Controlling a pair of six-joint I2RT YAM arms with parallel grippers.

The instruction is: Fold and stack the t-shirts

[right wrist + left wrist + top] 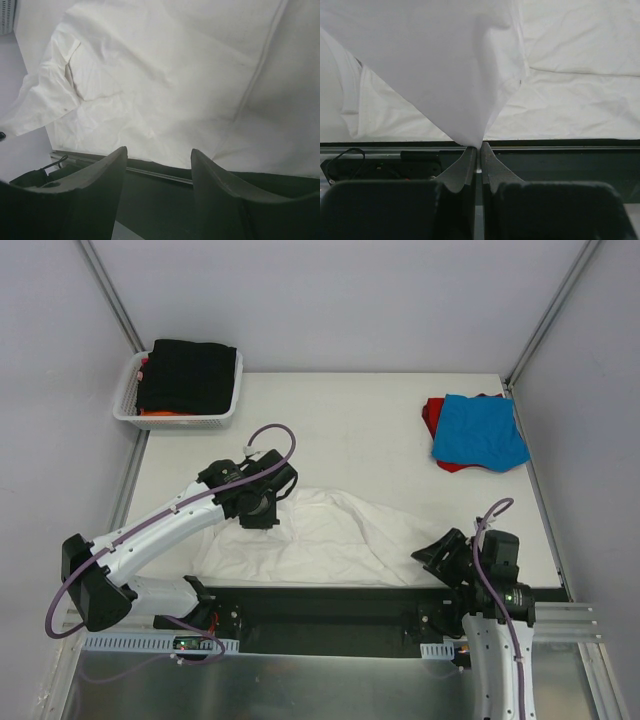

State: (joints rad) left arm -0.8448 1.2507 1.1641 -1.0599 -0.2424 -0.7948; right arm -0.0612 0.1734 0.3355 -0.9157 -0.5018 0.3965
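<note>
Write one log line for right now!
left gripper: shut on white t-shirt | right gripper: open, empty | blue t-shirt: atop red t-shirt

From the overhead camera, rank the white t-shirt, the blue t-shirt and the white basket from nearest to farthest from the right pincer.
1. White t-shirt: spread along the table's near edge, just left of the right pincer.
2. Blue t-shirt: far right of the table, lying on the red one.
3. White basket: far left corner.

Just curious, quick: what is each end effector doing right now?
Left end effector: shut on the white t-shirt.
Right end effector: open, holding nothing.
</note>
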